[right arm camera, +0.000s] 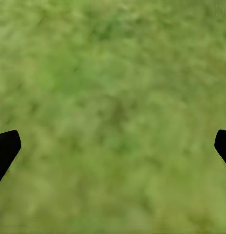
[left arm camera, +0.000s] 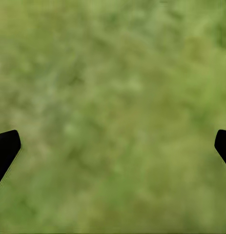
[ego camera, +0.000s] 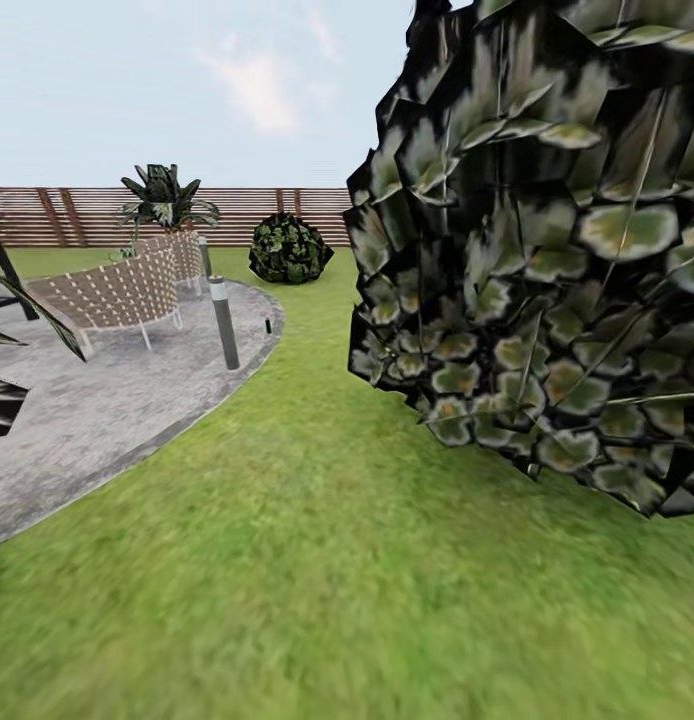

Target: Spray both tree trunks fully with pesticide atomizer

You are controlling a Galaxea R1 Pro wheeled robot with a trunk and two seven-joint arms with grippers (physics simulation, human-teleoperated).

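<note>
The left gripper (left arm camera: 113, 146) points straight down at blurred, mottled grass, its two dark fingertips (left arm camera: 6, 146) spread wide to the edges of its wrist view with nothing between them; the right gripper (right arm camera: 113, 146) stands the same way, wide and empty over the lawn (ego camera: 317, 560). From the head view the robot seems to be travelling, so the step in hand is finding the atomizer: it would do well to steer clear of the big bush (ego camera: 547, 260), a faceted mass of dark, pale-centred leaves close on the right, and scan the open ground. The atomizer and the two slim trunks cannot be made out here. Leftward lies a rough grey paved patch (ego camera: 107, 420) with a woven lattice chair (ego camera: 117, 290), a short metal lamp post (ego camera: 224, 320), a small round bush (ego camera: 289, 248), a palm (ego camera: 165, 200) and the slatted brown fence (ego camera: 57, 215).
</note>
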